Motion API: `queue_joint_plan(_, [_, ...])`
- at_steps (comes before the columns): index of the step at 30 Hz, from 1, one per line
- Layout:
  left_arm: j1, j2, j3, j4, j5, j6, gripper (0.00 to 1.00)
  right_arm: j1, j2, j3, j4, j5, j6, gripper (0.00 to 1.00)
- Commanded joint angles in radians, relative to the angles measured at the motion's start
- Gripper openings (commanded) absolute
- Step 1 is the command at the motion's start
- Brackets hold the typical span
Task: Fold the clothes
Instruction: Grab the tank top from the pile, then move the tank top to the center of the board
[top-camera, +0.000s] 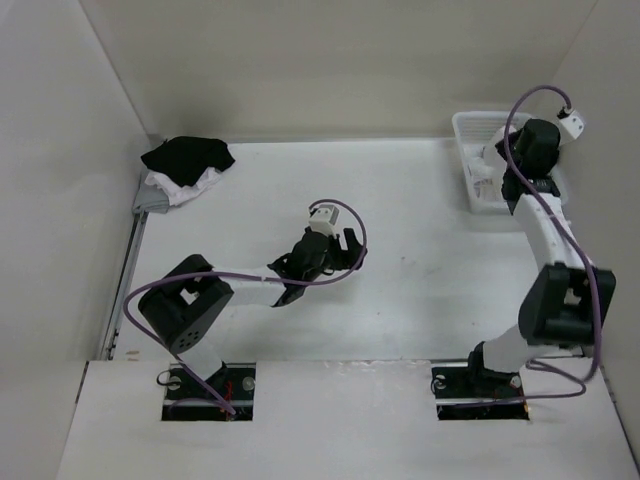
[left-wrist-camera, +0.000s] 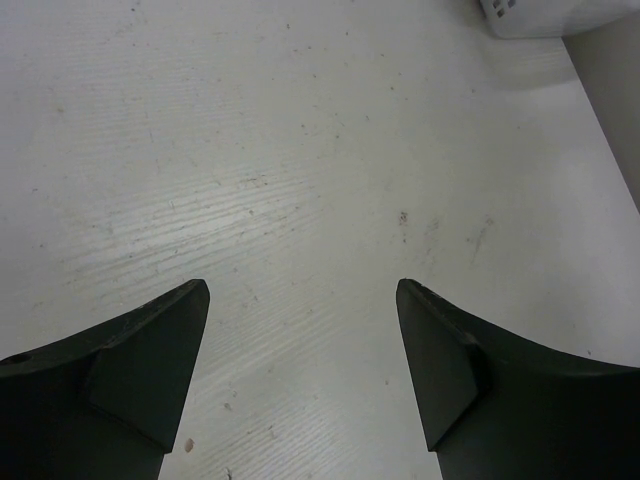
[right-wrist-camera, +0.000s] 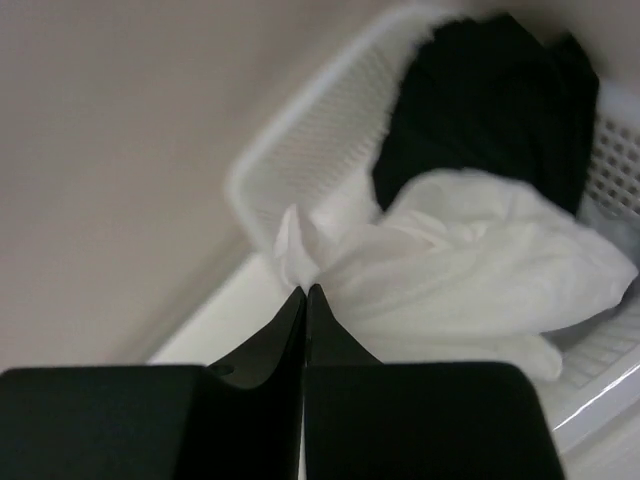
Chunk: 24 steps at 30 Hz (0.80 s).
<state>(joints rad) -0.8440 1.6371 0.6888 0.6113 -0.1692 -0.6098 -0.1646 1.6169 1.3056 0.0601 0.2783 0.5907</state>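
Observation:
The clothes (right-wrist-camera: 470, 260), a crumpled white garment, lie in a white plastic basket (right-wrist-camera: 310, 130) beside a black garment (right-wrist-camera: 490, 100). My right gripper (right-wrist-camera: 305, 290) is shut, and its tips pinch a gathered fold at the white garment's left edge. From above, the right gripper (top-camera: 492, 178) is held high above the basket (top-camera: 466, 128) at the back right. My left gripper (left-wrist-camera: 300, 290) hangs open over bare table with nothing between its fingers. In the top view the left gripper (top-camera: 345, 250) is near the table's middle.
A black-and-white pile of garments (top-camera: 186, 166) sits in the back left corner on a folded grey cloth. Walls close in the left, back and right sides of the table (top-camera: 400, 300). A corner of the basket (left-wrist-camera: 530, 15) shows at the top right of the left wrist view.

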Motion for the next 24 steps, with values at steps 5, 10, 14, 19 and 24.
queue_joint_plan(5, [0.076, -0.132, -0.041, 0.067, -0.041, -0.054, 0.75, 0.3, -0.451, 0.032, 0.181, -0.109, -0.05, 0.01])
queue_joint_plan(10, [0.183, -0.29, -0.089, -0.002, -0.098, -0.093, 0.75, 0.518, -0.563, 0.101, 0.136, -0.128, -0.132, 0.03])
queue_joint_plan(14, [0.308, -0.455, -0.146, -0.097, -0.165, -0.155, 0.75, 0.685, -0.633, -0.158, 0.179, -0.108, -0.082, 0.06])
queue_joint_plan(19, [0.44, -0.589, -0.219, -0.199, -0.167, -0.183, 0.76, 0.739, -0.539, -0.648, 0.336, -0.131, 0.118, 0.4])
queue_joint_plan(24, [0.392, -0.507, -0.198, -0.234, -0.102, -0.137, 0.74, 0.777, -0.532, -0.81, 0.251, -0.147, 0.129, 0.5])
